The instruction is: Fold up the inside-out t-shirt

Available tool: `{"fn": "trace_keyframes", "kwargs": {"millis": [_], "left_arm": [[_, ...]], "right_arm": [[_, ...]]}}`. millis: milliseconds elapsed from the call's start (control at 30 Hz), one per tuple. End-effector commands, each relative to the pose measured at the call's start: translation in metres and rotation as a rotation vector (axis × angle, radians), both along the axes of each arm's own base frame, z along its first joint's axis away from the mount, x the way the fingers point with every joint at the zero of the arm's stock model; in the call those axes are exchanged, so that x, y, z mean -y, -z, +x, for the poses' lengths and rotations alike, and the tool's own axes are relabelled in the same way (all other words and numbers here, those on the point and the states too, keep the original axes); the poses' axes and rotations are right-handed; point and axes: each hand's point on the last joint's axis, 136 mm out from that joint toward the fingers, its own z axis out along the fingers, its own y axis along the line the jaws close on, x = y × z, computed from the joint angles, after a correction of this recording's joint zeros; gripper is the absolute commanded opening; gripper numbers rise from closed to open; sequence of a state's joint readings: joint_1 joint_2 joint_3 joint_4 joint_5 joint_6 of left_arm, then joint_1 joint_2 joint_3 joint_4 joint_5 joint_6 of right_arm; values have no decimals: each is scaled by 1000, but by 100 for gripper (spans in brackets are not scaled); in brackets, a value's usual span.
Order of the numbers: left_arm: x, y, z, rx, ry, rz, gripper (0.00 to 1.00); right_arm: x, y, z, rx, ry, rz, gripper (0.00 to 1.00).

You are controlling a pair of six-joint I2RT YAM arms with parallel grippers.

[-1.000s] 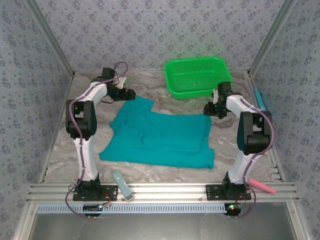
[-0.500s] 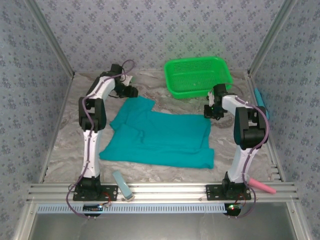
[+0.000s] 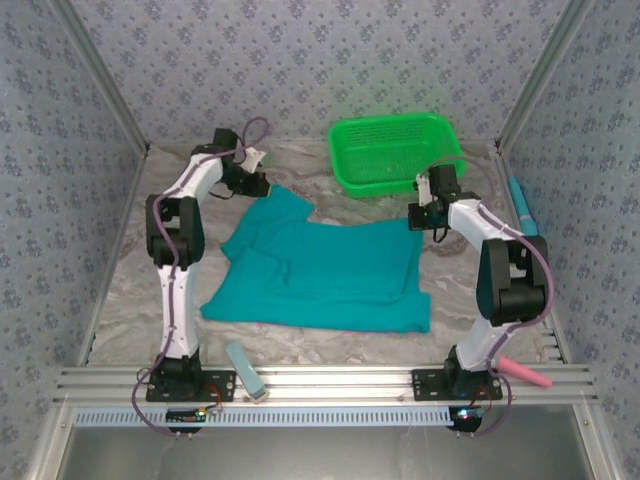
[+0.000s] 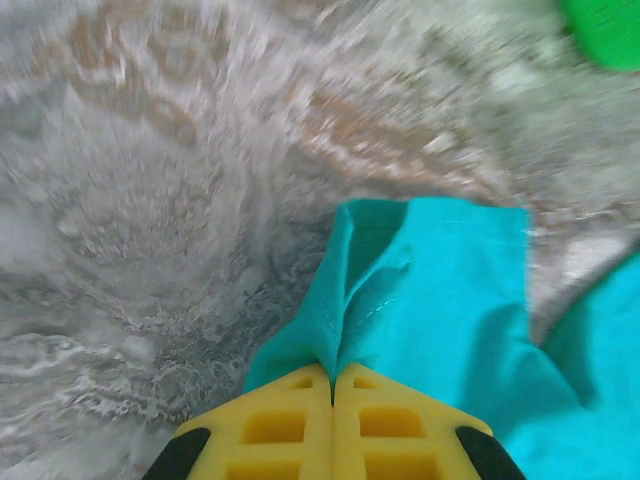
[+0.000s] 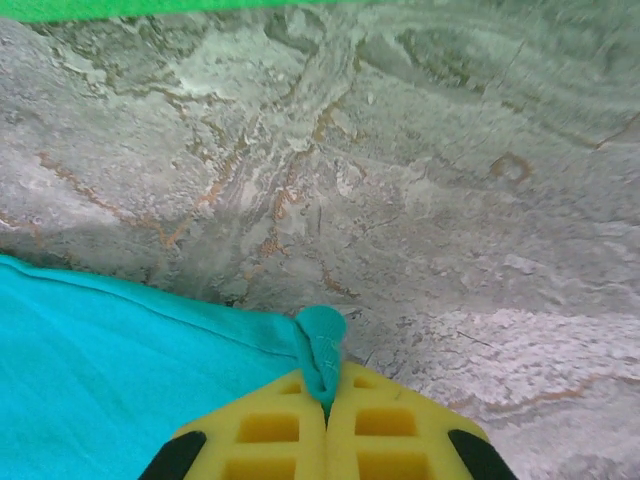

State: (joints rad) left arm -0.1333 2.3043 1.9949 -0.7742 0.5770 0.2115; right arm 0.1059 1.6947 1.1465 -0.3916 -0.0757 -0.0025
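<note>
T-shirt (image 3: 330, 275) corners clamped, left pincer (image 4: 332, 372), right pincer (image 5: 325, 388)

A: What encloses the table (image 3: 130, 300)?
B: Grey-blue floral wallpaper walls (image 3: 330, 60) at nine, twelve and three o'clock, with slanted metal posts (image 3: 102, 80) in the far corners.
A: And its top?
B: Marbled grey and tan, evenly lit. Ribbed aluminium rails (image 3: 340, 380) run along six o'clock.
</note>
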Motion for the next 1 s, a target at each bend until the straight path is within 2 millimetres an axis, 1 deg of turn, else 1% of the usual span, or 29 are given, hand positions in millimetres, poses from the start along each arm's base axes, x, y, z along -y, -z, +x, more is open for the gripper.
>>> {"fn": "trace_keyframes", "kwargs": {"millis": [0,67,100,167,267,300,333,367,433,500,567,600,633,667,700,767,833,867,900,967], "left_arm": [[9,-65,-11,185,120,-86,0],[9,-71,-19,225,123,-94,0],[11,-77,-28,248,145,-108,0],[14,-80,-47,259,174,-104,0],[21,-84,-86,263,226,-95,0],[24,-87,-101,286,256,-90,0],[26,-85,-117,303,272,-72,0],[27,-87,-128,339,283,-45,0],[30,-88,-158,394,314,-19,0],[30,-86,-191,397,356,-43,0],[25,-78,-216,400,364,-40,0],[23,-72,-229,399,378,-35,0],[21,-69,-240,403,388,-21,0],[17,-67,-246,401,381,-5,0],[11,-65,-248,392,348,22,4],[0,-69,-250,385,285,64,21],[-11,-73,-252,380,224,76,43],[-13,-76,-254,377,205,65,48],[-12,-78,-260,371,210,49,49],[-12,-84,-267,366,195,25,49]], "right_arm": [[9,-5,-16,-5,113,-88,0],[10,-7,-34,-26,202,-118,0],[10,-6,-46,-41,255,-119,0],[6,-5,-69,-56,327,-110,0],[6,-12,-109,-25,414,-153,2],[6,-15,-121,-2,425,-153,2],[7,-17,-133,15,447,-147,0],[9,-17,-142,27,472,-130,0],[14,-10,-166,19,525,-93,0],[20,3,-188,-20,568,-64,0],[24,17,-203,-55,591,-61,14],[25,25,-213,-99,605,-51,21],[27,30,-217,-130,618,-41,26],[28,30,-217,-137,624,-37,31],[29,29,-217,-146,627,-30,37],[29,21,-212,-130,613,-26,39],[25,7,-200,-90,568,-10,40],[21,-1,-193,-64,535,-1,40],[11,-9,-183,-32,482,22,42],[-24,-30,-154,59,296,103,44]]}}
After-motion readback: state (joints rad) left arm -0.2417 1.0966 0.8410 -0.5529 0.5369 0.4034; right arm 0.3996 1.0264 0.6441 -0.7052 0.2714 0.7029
